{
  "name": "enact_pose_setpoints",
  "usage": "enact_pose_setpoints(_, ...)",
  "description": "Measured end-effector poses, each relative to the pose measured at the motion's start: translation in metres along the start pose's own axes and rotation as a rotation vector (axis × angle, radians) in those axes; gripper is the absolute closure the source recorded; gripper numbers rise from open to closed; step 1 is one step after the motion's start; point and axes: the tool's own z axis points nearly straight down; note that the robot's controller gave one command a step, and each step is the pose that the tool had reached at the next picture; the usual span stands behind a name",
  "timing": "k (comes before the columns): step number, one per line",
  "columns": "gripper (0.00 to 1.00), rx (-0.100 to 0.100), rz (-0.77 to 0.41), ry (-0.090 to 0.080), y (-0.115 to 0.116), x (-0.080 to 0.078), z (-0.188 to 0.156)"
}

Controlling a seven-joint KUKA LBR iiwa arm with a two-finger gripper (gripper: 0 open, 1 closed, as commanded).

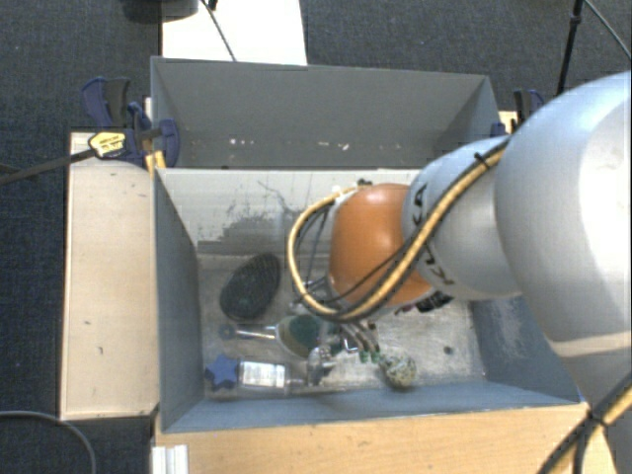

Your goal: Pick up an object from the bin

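grey bin (pixel 178 294) bare at right; hand (pixel 332 352) low near its front edge.

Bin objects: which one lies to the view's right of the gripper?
The speckled ball, alone on that side. The black oval brush, the green round piece and the blue piece lie to the view's left of the gripper.

Colours in the grey bin: mostly muted, with one loud orange.

The bin (pixel 178 294) is flat grey metal, its floor scuffed pale with dark smudges at the far left. In it lie a black oval brush (pixel 250 285), a dark green round piece (pixel 299 334), a blue scrap (pixel 221 370), a clear-and-white little bottle (pixel 262 373) and a ball (pixel 400 368) speckled green and beige. The arm (pixel 553 215) is silver-white — its wrist cover (pixel 370 240) glossy orange, its cables (pixel 296 255) yellow and black.
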Motion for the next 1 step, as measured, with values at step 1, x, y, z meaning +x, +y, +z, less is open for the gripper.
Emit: enact_pose_setpoints(1,1.00,0.000,-0.002,-0.003,0.0002,-0.0008,-0.0025)
